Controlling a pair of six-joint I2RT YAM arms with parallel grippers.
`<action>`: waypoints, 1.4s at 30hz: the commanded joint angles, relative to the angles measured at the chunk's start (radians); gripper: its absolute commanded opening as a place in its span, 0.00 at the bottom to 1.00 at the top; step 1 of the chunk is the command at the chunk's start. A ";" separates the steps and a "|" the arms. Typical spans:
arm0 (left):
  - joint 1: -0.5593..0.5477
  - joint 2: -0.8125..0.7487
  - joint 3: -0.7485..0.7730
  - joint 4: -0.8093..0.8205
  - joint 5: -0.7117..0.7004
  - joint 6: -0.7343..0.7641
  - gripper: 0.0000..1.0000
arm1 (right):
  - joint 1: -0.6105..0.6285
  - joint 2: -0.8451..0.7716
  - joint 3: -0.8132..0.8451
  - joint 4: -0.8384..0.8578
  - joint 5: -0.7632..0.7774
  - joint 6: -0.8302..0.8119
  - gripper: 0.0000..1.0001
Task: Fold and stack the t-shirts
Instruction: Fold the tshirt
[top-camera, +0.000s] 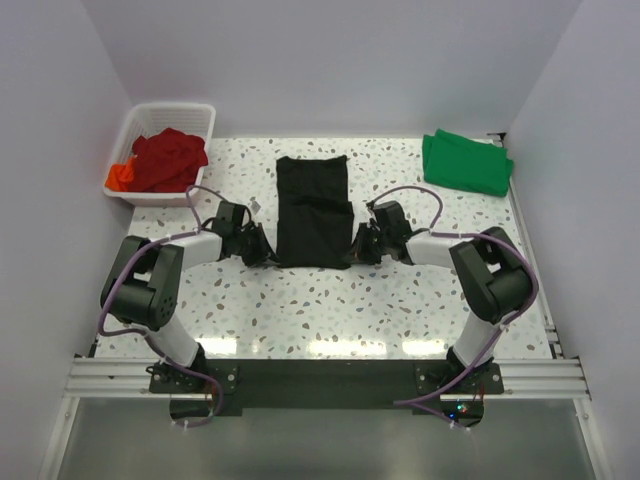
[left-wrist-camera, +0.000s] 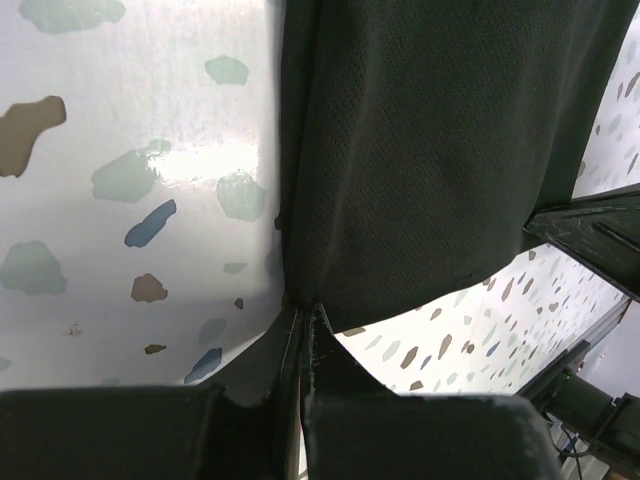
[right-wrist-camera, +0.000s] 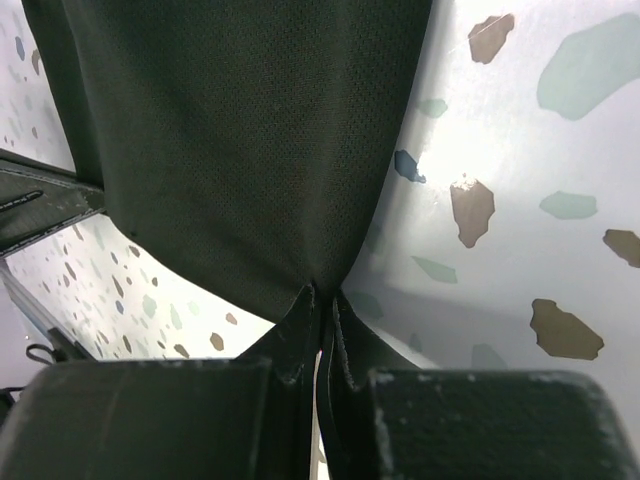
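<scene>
Black t-shirt (left-wrist-camera: 420, 160): matt cloth with a fine mesh-like knit. Bench (top-camera: 330, 310): smooth, glossy speckled terrazzo-look top that reflected the lights. Basket (top-camera: 140, 125) at the far left corner: white slatted plastic. Green t-shirt (top-camera: 465, 160) at the far right corner: soft matt fabric.

The black t-shirt (top-camera: 313, 211) lies folded into a long rectangle at the table centre, its near corners pinched and raised. The green t-shirt (top-camera: 466, 162) lies folded flat at the far right corner. The dark red t-shirt (top-camera: 168, 159) and orange t-shirt (top-camera: 121, 177) sit crumpled together at far left.
</scene>
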 joint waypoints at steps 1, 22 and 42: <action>0.004 -0.022 -0.032 0.016 0.014 -0.002 0.00 | 0.001 -0.011 0.008 -0.023 -0.039 -0.012 0.00; -0.226 -0.500 -0.224 -0.197 -0.249 -0.180 0.00 | 0.050 -0.395 -0.204 -0.212 -0.065 -0.055 0.00; -0.434 -0.737 -0.137 -0.522 -0.590 -0.368 0.00 | 0.166 -0.649 -0.161 -0.442 0.042 -0.018 0.00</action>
